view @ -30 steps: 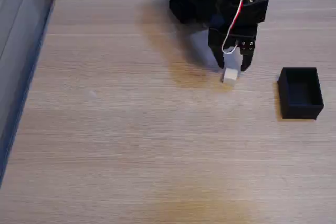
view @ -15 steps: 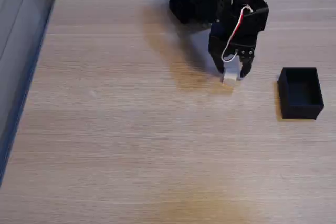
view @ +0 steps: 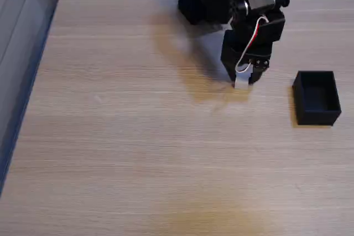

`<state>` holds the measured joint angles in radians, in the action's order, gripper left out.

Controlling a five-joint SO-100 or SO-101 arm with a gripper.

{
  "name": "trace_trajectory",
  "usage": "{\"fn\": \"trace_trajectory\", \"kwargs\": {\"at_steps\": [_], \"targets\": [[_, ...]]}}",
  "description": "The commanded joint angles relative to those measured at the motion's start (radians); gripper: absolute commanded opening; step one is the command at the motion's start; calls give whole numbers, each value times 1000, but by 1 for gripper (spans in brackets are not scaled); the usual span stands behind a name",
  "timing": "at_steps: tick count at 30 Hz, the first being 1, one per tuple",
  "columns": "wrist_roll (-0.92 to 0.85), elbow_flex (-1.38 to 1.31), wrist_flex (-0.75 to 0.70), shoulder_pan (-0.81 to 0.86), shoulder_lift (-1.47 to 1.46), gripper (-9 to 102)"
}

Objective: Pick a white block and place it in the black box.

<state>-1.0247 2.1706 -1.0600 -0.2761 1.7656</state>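
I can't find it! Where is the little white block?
In the fixed view, the white block sits between the fingertips of the gripper, right of the table's middle, with the black box farther right.

Black all over: matte, blocky plastic arm (view: 243, 4) in stacked boxy segments, widest at the base toward 11 o'clock. Small dots, possibly screws or holes, across the topmost block near 12 o'clock. Red collar or cable end at 1 o'clock on the upper segment. Thin white-and-red cable (view: 250, 40) looping from there toward 6 o'clock. Hand (view: 242, 80) at 6 o'clock, ending in two short dark fingers, the right one seemingly carrying pale specks.
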Motion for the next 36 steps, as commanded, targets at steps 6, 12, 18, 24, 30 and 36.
{"fn": "trace_trajectory", "kwargs": {"at_steps": [6,12,18,24,30,36], "targets": [[-94,-15,-17,21,94,0],[-193,6,-43,-3,256,0],[-242,-17,-67,-81,364,0],[-293,-69,-51,-164,399,0],[-313,-238,-55,-247,330,0],[-325,-442,-71,-304,172,0]]}}
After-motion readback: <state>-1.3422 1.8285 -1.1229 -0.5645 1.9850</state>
